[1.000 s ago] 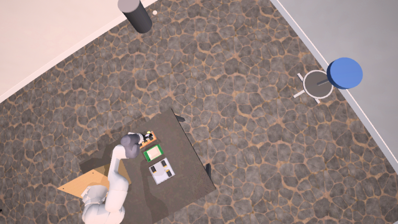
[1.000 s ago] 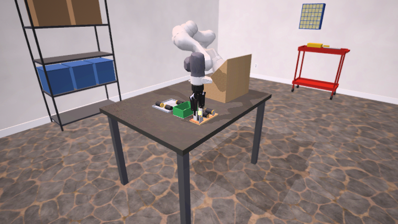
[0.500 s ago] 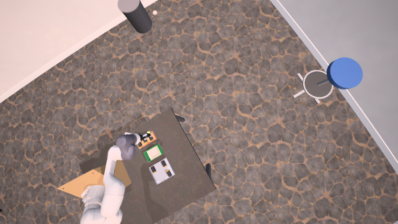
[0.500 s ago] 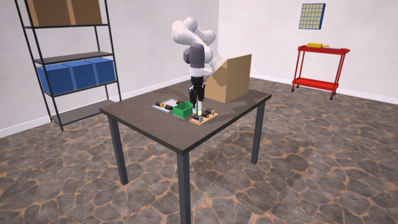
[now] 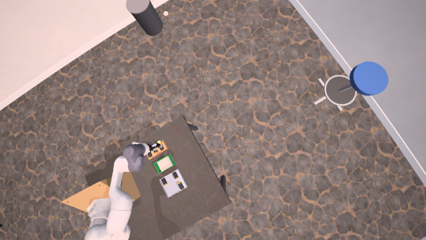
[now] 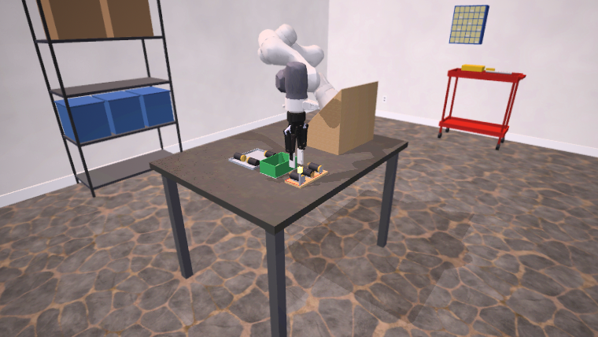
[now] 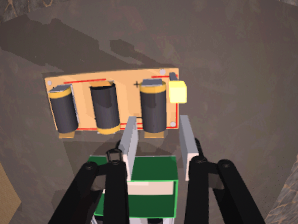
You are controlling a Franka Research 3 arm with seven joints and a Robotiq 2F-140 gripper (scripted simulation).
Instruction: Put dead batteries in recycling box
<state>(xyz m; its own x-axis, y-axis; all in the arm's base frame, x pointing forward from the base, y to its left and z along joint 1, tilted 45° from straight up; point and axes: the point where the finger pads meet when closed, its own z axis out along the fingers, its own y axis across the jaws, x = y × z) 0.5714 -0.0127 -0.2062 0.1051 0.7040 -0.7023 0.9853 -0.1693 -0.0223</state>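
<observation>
Steer the narrowly parted, unladen tool [image 5: 154,146] [image 6: 297,161] [image 7: 158,127] gently, sparing the bulb [image 5: 159,142] [image 6: 300,169] [image 7: 177,92] beside the battery [image 5: 161,147] [image 6: 295,175] [image 7: 153,109] ahead of its fingertips.

The hand [image 5: 154,146] [image 6: 296,163] [image 7: 158,127] has risen from the battery holder [image 5: 150,156] [image 6: 316,175] [image 7: 84,114], drawing slightly back.
</observation>
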